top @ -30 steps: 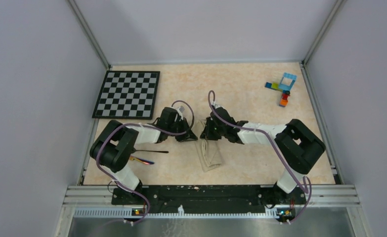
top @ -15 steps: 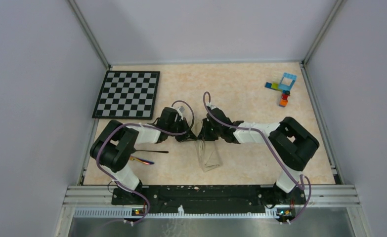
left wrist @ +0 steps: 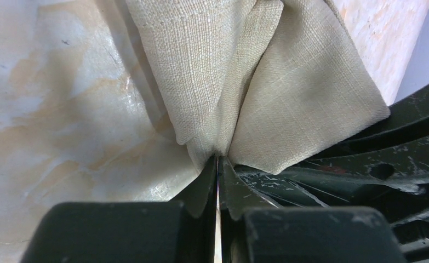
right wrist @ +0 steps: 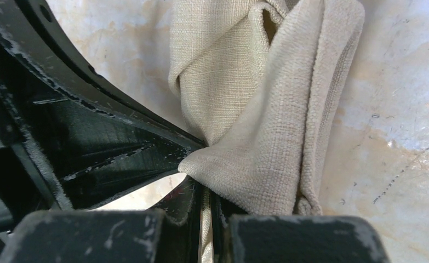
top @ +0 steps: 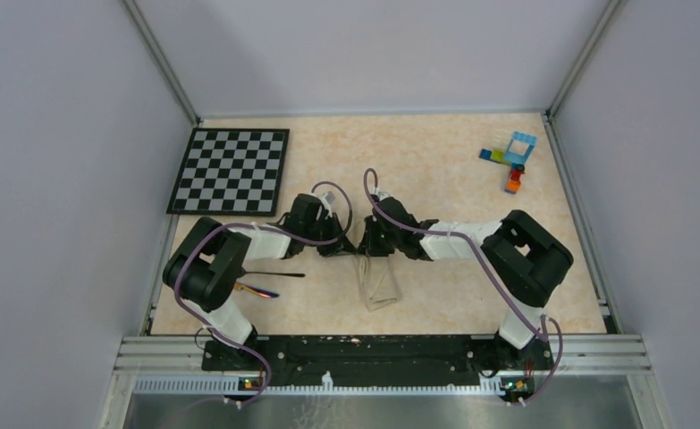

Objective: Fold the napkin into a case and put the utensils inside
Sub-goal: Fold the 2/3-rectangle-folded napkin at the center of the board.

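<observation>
tabletop [top: 435, 170], left hand [top: 346, 250] and right hand [top: 368, 253] tight on napkin [top: 380, 286], elbows out

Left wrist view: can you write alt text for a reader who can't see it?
The left gripper, fingers shut, pinches a bunched part of the cream napkin, whose folds fan out away from the camera over the marbled table. A dark ribbed robot part shows at the cloth's right edge.

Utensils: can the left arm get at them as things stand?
Probably not yet: the left tool is shut on the napkin. The utensils lie uncovered right beside that arm's elbow, so even after letting go it would likely have to fold back tightly.
</observation>
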`<state>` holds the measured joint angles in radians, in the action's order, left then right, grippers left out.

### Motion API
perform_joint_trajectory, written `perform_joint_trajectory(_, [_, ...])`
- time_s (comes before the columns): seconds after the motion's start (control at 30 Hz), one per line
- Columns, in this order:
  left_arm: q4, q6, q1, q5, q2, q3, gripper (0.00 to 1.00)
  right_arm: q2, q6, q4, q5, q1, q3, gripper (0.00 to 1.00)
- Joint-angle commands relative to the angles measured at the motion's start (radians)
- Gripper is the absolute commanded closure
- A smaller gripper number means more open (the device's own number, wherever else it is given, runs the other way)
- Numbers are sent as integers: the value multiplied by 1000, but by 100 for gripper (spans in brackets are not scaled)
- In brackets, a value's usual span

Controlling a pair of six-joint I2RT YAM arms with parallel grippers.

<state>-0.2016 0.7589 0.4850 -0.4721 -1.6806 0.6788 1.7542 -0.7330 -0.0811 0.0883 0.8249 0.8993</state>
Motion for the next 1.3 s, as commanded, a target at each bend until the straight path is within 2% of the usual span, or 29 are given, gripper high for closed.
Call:
perform_joint_trajectory(0.0, [38, -46, 0, 47, 6, 27, 95, 33, 37, -14, 27, 17, 31, 100])
perform_joint_trajectory(0.13, [41, -58, 0, 44, 3, 39, 95, 38, 50, -6, 40, 17, 35, 100])
perform_joint_trajectory(0.23, [55, -69, 0, 40, 12, 53, 90, 42, 50, -6, 48, 15, 34, 100])
perform_joint_trajectory(0.3, [84, -75, -2, 60, 51, 50, 78, 42, 42, -10, 49, 11, 30, 100])
perform_joint_trajectory(0.4, [140, -78, -2, 107, 182, 13, 57, 42, 21, -24, 59, -2, 17, 100])
perform_joint_trajectory(0.47, [183, -78, -2, 122, 261, -21, 46, 42, 17, -28, 62, -6, 16, 100])
perform_joint_trajectory(0.57, [145, -26, -1, 50, 348, -111, 36, 41, 4, -37, 66, -8, 9, 100])
perform_joint_trajectory(0.67, [33, 61, 10, -20, 402, -231, 34, 41, -16, -61, 78, -12, -1, 100])
perform_joint_trajectory(0.77, [-42, 111, 49, -18, 411, -281, 34, 41, -27, -77, 85, -13, -6, 100])
perform_joint_trajectory(0.9, [-37, 128, 110, 39, 364, -265, 38, 44, -28, -79, 90, -13, -2, 100])
perform_joint_trajectory(1.13, [-64, 143, 175, 97, 243, -216, 35, 45, -30, -89, 97, -13, -1, 100])
perform_joint_trajectory(1.2, [-40, 143, 187, 131, 211, -192, 37, 44, -33, -93, 99, -14, -3, 100])
perform_joint_trajectory(1.27, [-5, 142, 194, 164, 185, -169, 47, 43, -35, -95, 101, -13, -5, 100])
